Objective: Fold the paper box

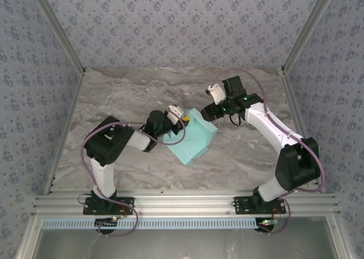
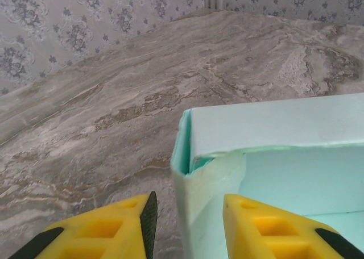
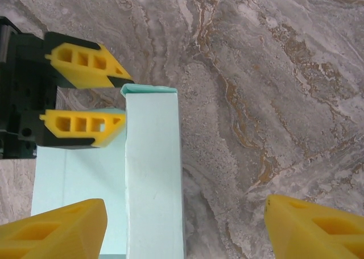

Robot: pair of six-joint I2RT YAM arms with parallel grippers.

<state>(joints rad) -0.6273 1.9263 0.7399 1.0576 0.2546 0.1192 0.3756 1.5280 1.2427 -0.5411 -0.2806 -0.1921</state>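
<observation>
Paper box: pale mint card, plain, unmarked. Partly folded into open-topped tray shape, side walls upright, one corner flap tucked inside. Sits askew near middle of marbled table, open side up.

Left arm and right arm match: black joint housings, white link covers, a purple cable looping back behind each claw. Fingers are yellow wedges with rectangular cut-outs and black pads on the inner faces, mounted on a black body. Green LEDs just behind the right claw, I think; they're tiny from overhead.
</observation>
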